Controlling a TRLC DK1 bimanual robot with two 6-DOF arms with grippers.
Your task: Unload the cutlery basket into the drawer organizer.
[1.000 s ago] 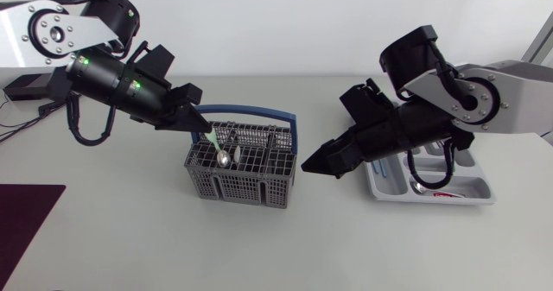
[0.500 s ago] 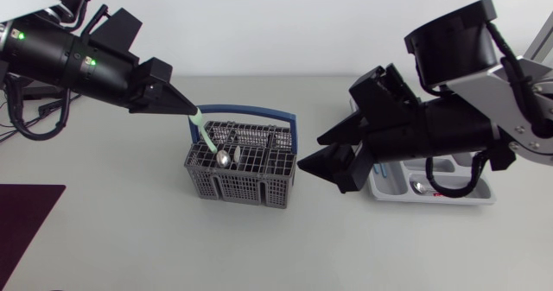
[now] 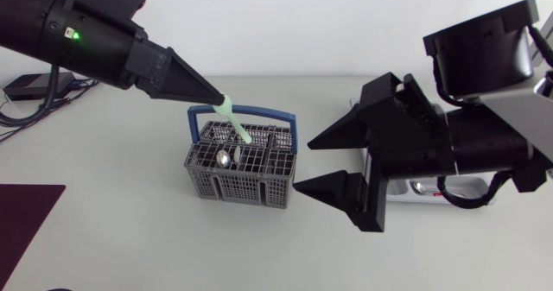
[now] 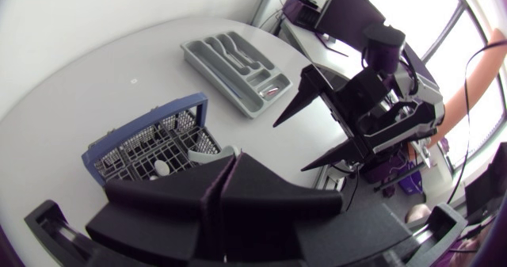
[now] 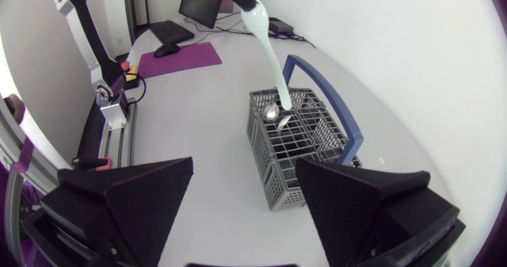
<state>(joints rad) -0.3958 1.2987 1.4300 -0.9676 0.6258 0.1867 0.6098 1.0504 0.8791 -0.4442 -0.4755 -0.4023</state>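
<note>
- Left gripper [image 3: 218, 97]: clenched on the upper end of a green utensil [image 3: 235, 121]. It hangs above the basket's 11 o'clock corner with its tip aimed toward 4 o'clock.
- Green utensil: pale and slanted. Its lower end is over the basket's rear cells, just beside a spoon [image 3: 224, 159]. Whether it touches the basket cannot be told.
- Basket [image 3: 238, 187]: grey grid with a blue handle standing up, mid-table [image 3: 130, 230].
- Spoon: metal, bowl up, in a front cell.
- Right gripper [image 3: 304, 165]: released, fingers spread wide. It sits at the basket's 3 o'clock, tips aimed toward 9 o'clock, near the basket but apart from it.
- Organizer [image 4: 234, 61]: grey, at 3 o'clock beyond the right gripper, well apart from the basket. From overhead it is mostly hidden by that arm.
- Mat [image 3: 22, 218]: purple, at the basket's 8 o'clock, by the table's edge.
</note>
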